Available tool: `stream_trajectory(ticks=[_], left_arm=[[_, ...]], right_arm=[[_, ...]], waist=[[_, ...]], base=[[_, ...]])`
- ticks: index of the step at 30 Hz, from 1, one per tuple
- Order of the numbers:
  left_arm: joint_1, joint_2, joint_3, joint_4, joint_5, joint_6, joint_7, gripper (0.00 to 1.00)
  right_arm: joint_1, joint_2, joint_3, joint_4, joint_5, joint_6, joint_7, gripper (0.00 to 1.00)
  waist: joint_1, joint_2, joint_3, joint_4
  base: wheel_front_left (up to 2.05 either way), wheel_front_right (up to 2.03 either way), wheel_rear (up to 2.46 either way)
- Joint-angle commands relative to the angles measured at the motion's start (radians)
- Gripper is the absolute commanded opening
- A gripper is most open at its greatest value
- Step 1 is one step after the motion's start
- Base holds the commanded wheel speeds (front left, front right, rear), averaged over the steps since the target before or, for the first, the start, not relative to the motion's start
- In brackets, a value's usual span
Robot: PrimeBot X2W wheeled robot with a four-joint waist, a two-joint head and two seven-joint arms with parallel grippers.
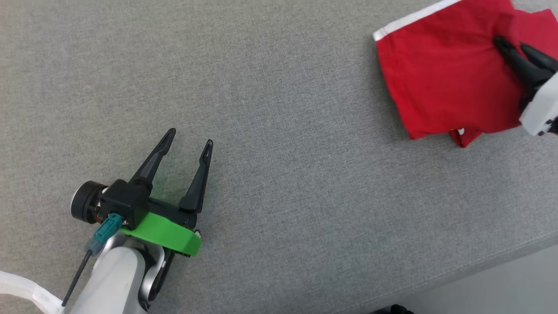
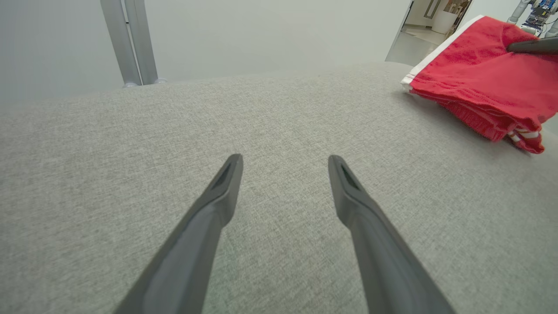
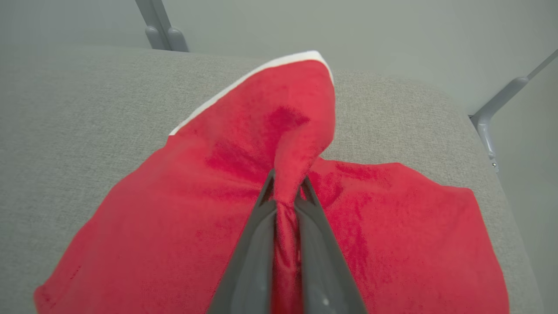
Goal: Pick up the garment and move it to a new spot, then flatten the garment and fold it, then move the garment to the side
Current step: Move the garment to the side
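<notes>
Where the garment lies: the red garment [image 1: 440, 83] sits at the far right of a grey cushion [image 1: 279, 131], well apart from the left gripper, with its right side running off the head view's edge.
Right gripper: the right gripper [image 3: 288, 176] is pinched tight on a raised fold of the garment — the cloth rises in a peak between the two dark fingers and drapes away on both sides.
Left gripper: the left gripper [image 1: 191, 136] is over bare cushion at lower left, jaws spread wide, nothing between them.
Materials and shapes: the garment is a soft, fuzzy knit, red with a white band [image 1: 414, 17] along one edge. It is folded, and the left wrist view shows stacked layers at its near edge. The cushion is coarse woven fabric with a seamed front edge. The fingers are long, tapering and matt black. A glossy green collar [image 1: 165, 233] wraps the left wrist.
Count: one garment, two grippers, two fingers on each. Two grey metal tubes [image 2: 128, 43] stand side by side beyond the cushion.
Heading: the white band faces away from the robot and slants up toward the right in the head view. A small red-and-white corner pokes out at the near edge. The long axis cannot be told — the frame cuts off part of the cloth.
</notes>
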Motion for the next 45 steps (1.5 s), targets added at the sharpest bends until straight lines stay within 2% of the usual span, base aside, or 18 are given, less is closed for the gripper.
stream_trajectory(ticks=[1, 6, 14, 15, 16, 23, 26, 28, 35, 40, 45], left_arm=[[-0.001, 0.008, 0.003, -0.006, -0.006, 0.004, 0.001, 1.0], [-0.029, 0.016, -0.002, -0.022, -0.002, 0.005, 0.013, 1.0], [-0.036, 0.021, -0.009, -0.031, -0.001, 0.012, 0.021, 1.0], [-0.035, 0.021, -0.009, -0.03, -0.003, 0.013, 0.019, 1.0], [-0.033, 0.021, -0.008, -0.029, -0.005, 0.014, 0.017, 1.0], [-0.006, 0.012, 0.009, -0.008, -0.026, 0.023, -0.017, 1.0], [0.008, 0.011, 0.029, -0.003, -0.032, 0.032, -0.034, 1.0], [0.024, 0.014, 0.049, -0.002, -0.043, 0.04, -0.043, 1.0], [0.111, 0.035, 0.152, -0.013, -0.081, 0.076, -0.057, 1.0], [0.18, 0.035, 0.238, -0.041, -0.106, 0.111, -0.058, 1.0], [0.253, -0.002, 0.295, -0.074, -0.147, 0.117, -0.059, 1.0]], right_arm=[[0.006, -0.006, 0.006, 0.016, 0.012, 0.0, -0.012, 0.0], [-0.011, 0.008, 0.013, 0.126, 0.029, 0.0, -0.026, 0.0], [-0.033, 0.11, 0.021, 0.402, 0.009, 0.0, -0.035, 0.0], [-0.037, 0.12, 0.022, 0.436, 0.006, 0.0, -0.036, 0.24], [-0.038, 0.129, 0.022, 0.462, 0.007, 0.0, -0.036, 1.0], [-0.057, 0.163, 0.019, 0.6, -0.033, 0.0, -0.042, 1.0], [-0.095, 0.161, -0.027, 0.587, -0.069, 0.0, -0.043, 1.0], [-0.101, 0.154, -0.094, 0.554, -0.106, 0.0, -0.042, 1.0], [0.046, 0.194, -0.43, 0.331, -0.334, 0.0, -0.042, 1.0], [0.252, 0.272, -0.654, 0.129, -0.49, 0.0, -0.042, 1.0], [0.47, 0.355, -0.808, -0.045, -0.609, 0.0, -0.042, 1.0]], waist=[[-0.0001, 0.0, 0.012, 0.001], [-0.0001, 0.0, 0.039, 0.007], [-0.0001, 0.0, 0.055, 0.037], [-0.0001, 0.0, 0.051, 0.042], [-0.0001, 0.0, 0.048, 0.045], [-0.0001, 0.0, -0.029, 0.061], [-0.0001, 0.0, -0.074, 0.067], [-0.0001, 0.0, -0.107, 0.07], [-0.0001, 0.0, -0.247, 0.077], [-0.0001, 0.0, -0.328, 0.083], [-0.0001, 0.0, -0.387, 0.098]], base=[[0.0, 0.0, 0.0], [0.0, 0.0, 0.0], [0.0, 0.0, 0.0], [0.0, 0.0, 0.0], [0.0, 0.0, 0.0], [0.0, 0.0, 0.0], [0.0, 0.0, 0.0], [0.0, 0.0, 0.0], [0.0, 0.0, 0.0], [0.0, 0.0, 0.0], [0.0, 0.0, 0.0]])
